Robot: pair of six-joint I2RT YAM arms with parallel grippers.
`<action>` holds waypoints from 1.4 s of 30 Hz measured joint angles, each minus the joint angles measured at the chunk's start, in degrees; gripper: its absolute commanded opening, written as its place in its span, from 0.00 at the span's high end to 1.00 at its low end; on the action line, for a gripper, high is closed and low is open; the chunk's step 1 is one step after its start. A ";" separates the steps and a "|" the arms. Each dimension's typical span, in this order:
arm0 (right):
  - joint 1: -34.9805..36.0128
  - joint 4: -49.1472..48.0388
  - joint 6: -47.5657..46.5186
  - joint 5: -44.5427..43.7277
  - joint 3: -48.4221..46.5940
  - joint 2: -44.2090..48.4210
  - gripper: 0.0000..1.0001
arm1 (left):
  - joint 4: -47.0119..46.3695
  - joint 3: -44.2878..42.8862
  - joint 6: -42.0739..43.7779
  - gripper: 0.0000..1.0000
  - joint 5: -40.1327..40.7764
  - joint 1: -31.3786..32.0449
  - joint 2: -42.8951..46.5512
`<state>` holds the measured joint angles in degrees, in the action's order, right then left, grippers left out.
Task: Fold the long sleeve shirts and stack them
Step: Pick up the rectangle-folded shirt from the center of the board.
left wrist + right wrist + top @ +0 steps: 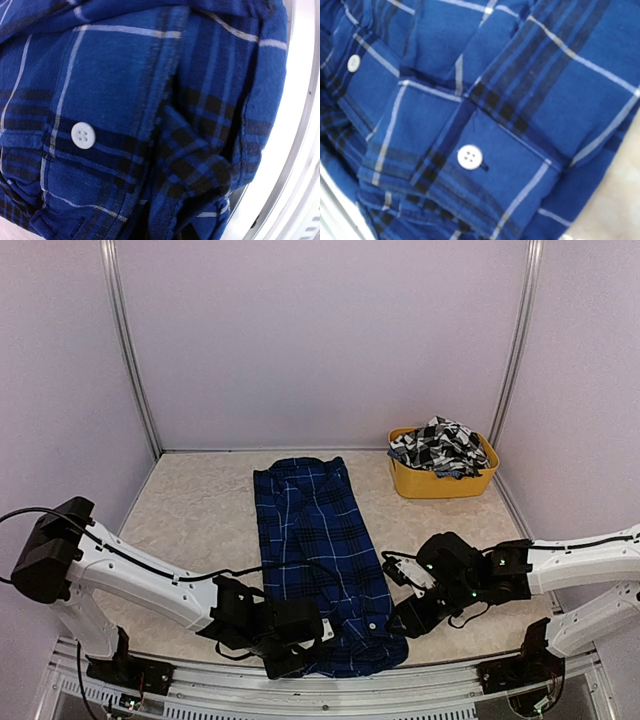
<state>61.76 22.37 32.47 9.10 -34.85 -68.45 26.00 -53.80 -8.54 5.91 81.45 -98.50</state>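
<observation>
- The left gripper [318, 632] sits at about seven o'clock on the table [195, 515], against the near-left edge of the blue shirt [315, 540]. Its wrist view shows only cloth and no fingers, so I cannot tell whether it is pinching or spread.
- The blue shirt lies as a long narrow strip from the table's far edge to six o'clock, with its near end bunched.
- It is a soft woven plaid with flat white buttons [82, 135]. I judge it light and limp, likely to sag unless held at both near corners, and the doubled seams should grip best.
- The right gripper [397, 624] is at five o'clock on the near-right edge, and it is half open.
- The black-and-white checked shirt [440, 445] lies crumpled in the yellow tub [445, 485] at one o'clock, well apart.
</observation>
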 measured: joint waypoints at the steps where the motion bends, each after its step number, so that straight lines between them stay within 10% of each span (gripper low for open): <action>1: 0.00 0.02 0.00 -0.04 0.00 0.00 0.50 | 0.00 0.00 -0.09 1.00 0.17 -0.22 0.00; 42: 12.96 -2.60 -10.80 -9.46 -4.72 -6.73 0.31 | 1.53 1.51 -0.26 1.00 -37.59 -24.52 6.16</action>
<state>74.72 19.77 21.67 -0.36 -39.57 -75.18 27.53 -52.29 -8.80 -31.68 56.93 -92.33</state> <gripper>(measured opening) 0.690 0.008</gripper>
